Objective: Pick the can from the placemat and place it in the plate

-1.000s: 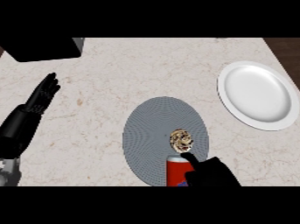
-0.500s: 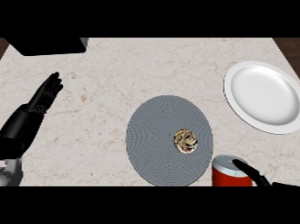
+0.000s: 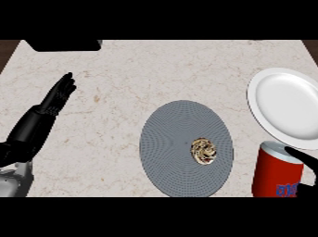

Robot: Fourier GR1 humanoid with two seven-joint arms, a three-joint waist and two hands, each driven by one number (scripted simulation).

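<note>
A red can (image 3: 276, 172) with a silver top stands upright at the lower right, off the grey round placemat (image 3: 181, 134) and just below the white plate (image 3: 291, 107). My right hand (image 3: 316, 179) is curled round the can's right side, mostly cut off by the view's edge. A small brown patterned object (image 3: 204, 151) lies on the placemat. My left hand (image 3: 46, 107) rests open at the left, fingers pointing up.
A black object (image 3: 64, 45) sits at the counter's back left edge. The beige marble counter (image 3: 161, 74) ends in dark wood at the far left and right corners.
The can has travelled right, off the placemat, held in my right hand, and now stands close under the plate. The left hand has stayed still.
</note>
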